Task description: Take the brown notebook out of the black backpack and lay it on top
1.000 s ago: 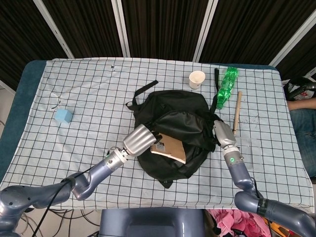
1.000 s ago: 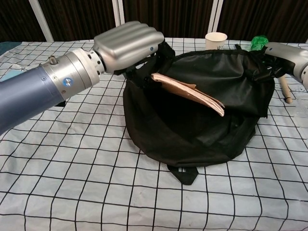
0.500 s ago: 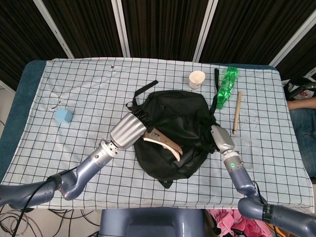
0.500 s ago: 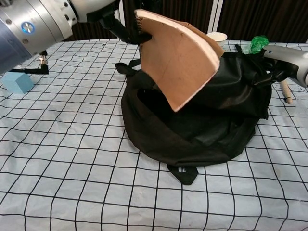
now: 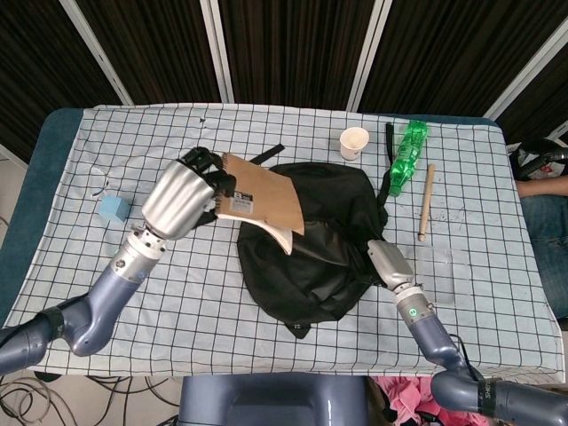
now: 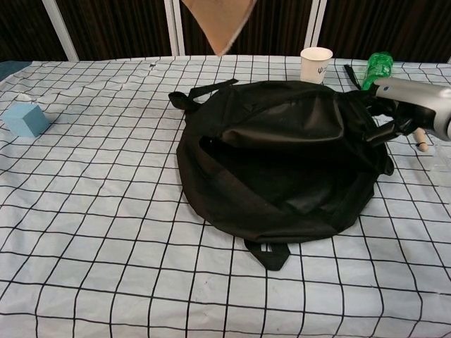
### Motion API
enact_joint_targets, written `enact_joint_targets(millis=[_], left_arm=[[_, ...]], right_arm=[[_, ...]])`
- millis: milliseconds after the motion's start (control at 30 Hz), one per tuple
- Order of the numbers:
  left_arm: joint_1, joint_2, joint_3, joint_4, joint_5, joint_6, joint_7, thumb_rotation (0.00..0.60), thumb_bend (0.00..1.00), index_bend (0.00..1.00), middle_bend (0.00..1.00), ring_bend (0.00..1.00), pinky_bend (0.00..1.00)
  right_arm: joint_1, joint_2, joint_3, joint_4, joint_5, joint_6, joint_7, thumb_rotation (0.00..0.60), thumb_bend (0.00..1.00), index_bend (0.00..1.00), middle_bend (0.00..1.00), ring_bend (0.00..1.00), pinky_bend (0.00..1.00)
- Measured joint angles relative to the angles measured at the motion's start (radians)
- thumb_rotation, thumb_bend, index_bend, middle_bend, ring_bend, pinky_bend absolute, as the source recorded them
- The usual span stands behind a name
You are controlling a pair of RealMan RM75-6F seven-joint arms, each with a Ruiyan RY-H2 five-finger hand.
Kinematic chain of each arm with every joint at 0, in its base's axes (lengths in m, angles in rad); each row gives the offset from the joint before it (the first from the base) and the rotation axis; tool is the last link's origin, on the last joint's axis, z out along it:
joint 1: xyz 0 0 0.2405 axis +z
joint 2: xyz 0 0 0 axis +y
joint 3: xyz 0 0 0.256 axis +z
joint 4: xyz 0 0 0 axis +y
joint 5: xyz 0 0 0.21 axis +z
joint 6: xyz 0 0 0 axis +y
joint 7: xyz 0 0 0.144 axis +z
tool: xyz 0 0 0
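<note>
My left hand [image 5: 182, 199] holds the brown notebook [image 5: 262, 203] by its spine edge, lifted well above the left part of the black backpack [image 5: 312, 238]. In the chest view only the notebook's lower corner [image 6: 220, 27] shows at the top edge, and the left hand is out of frame. The backpack [image 6: 282, 158] lies flat in the middle of the table with its opening slack. My right hand [image 5: 388, 263] grips the backpack's right edge; in the chest view the right hand [image 6: 412, 105] sits at the right, fingers on the black fabric.
A paper cup [image 5: 353, 142], a green bottle [image 5: 406, 156] and a wooden stick [image 5: 426, 201] lie behind and right of the backpack. A blue cube [image 5: 114, 209] sits at the left. The checked tablecloth [image 6: 106, 232] covers the table.
My left hand has pulled the notebook out of the backpack and raised it up and to the left. The backpack's flap has dropped. The right hand has shifted slightly nearer along the bag's edge.
</note>
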Motion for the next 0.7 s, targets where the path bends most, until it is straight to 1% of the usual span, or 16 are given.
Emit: enact_joint_targets(millis=[100, 133, 167, 200, 267, 367, 467, 567, 700], left_arm=[[0.028, 0.05, -0.014, 0.001, -0.041, 0.005, 0.004, 0.6, 0.51, 0.65, 0.7, 0.4, 0.38], [0.035, 0.059, -0.015, 0.006, -0.05, 0.005, 0.001, 0.6, 0.51, 0.65, 0.7, 0.4, 0.38], [0.041, 0.064, -0.016, 0.013, -0.055, 0.006, -0.004, 0.6, 0.51, 0.65, 0.7, 0.4, 0.38], [0.044, 0.067, -0.016, 0.02, -0.059, 0.006, -0.009, 0.6, 0.51, 0.65, 0.7, 0.4, 0.38], [0.049, 0.068, -0.015, 0.042, -0.07, 0.004, -0.023, 0.6, 0.51, 0.65, 0.7, 0.4, 0.38], [0.054, 0.063, -0.009, 0.084, -0.078, 0.002, -0.051, 0.6, 0.51, 0.65, 0.7, 0.4, 0.38], [0.056, 0.046, 0.001, 0.126, -0.078, 0.001, -0.079, 0.6, 0.51, 0.65, 0.7, 0.4, 0.38], [0.055, 0.022, 0.012, 0.163, -0.075, -0.004, -0.095, 0.6, 0.51, 0.65, 0.69, 0.4, 0.37], [0.048, -0.017, 0.025, 0.207, -0.075, -0.012, -0.109, 0.6, 0.51, 0.65, 0.69, 0.4, 0.37]], right_arm=[[-0.007, 0.008, -0.034, -0.038, -0.02, -0.001, -0.024, 0.6, 0.48, 0.61, 0.08, 0.07, 0.12], [-0.009, 0.011, -0.046, -0.05, -0.029, -0.002, -0.031, 0.6, 0.43, 0.57, 0.07, 0.07, 0.12], [-0.012, 0.014, -0.057, -0.062, -0.038, -0.003, -0.036, 0.6, 0.38, 0.51, 0.06, 0.07, 0.12], [-0.015, 0.018, -0.072, -0.077, -0.05, -0.005, -0.042, 0.6, 0.35, 0.46, 0.05, 0.06, 0.12], [-0.02, 0.026, -0.095, -0.099, -0.073, -0.008, -0.051, 0.6, 0.29, 0.33, 0.02, 0.05, 0.12], [-0.029, 0.045, -0.134, -0.136, -0.122, -0.013, -0.064, 0.6, 0.23, 0.21, 0.01, 0.04, 0.12], [-0.036, 0.072, -0.166, -0.178, -0.168, -0.019, -0.066, 0.6, 0.19, 0.13, 0.01, 0.04, 0.12], [-0.041, 0.092, -0.176, -0.2, -0.193, -0.021, -0.04, 0.6, 0.18, 0.08, 0.01, 0.04, 0.12], [-0.049, 0.1, -0.179, -0.195, -0.235, -0.016, 0.028, 0.6, 0.15, 0.06, 0.01, 0.04, 0.12]])
